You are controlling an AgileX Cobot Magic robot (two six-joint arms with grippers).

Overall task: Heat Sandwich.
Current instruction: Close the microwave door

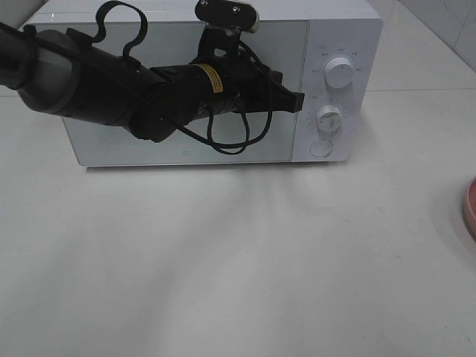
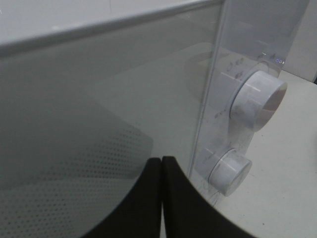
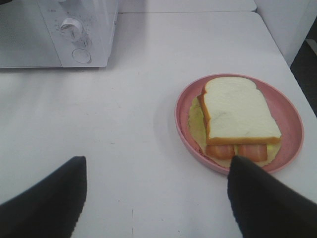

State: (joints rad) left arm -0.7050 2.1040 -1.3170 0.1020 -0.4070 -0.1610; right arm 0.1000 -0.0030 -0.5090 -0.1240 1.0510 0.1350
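The sandwich, white bread over orange slices and a pale yellow layer, lies in a round pink dish on the white table. My right gripper hovers open just short of the dish with nothing between its fingers. The white microwave stands at the back with its door closed. My left gripper reaches across the door, shut on nothing. Its tips are at the seam between the glass door and the control panel.
The panel carries two white knobs and a round button. In the exterior high view only the pink dish's rim shows, at the right edge. A white wall or cabinet stands at the table's far right.
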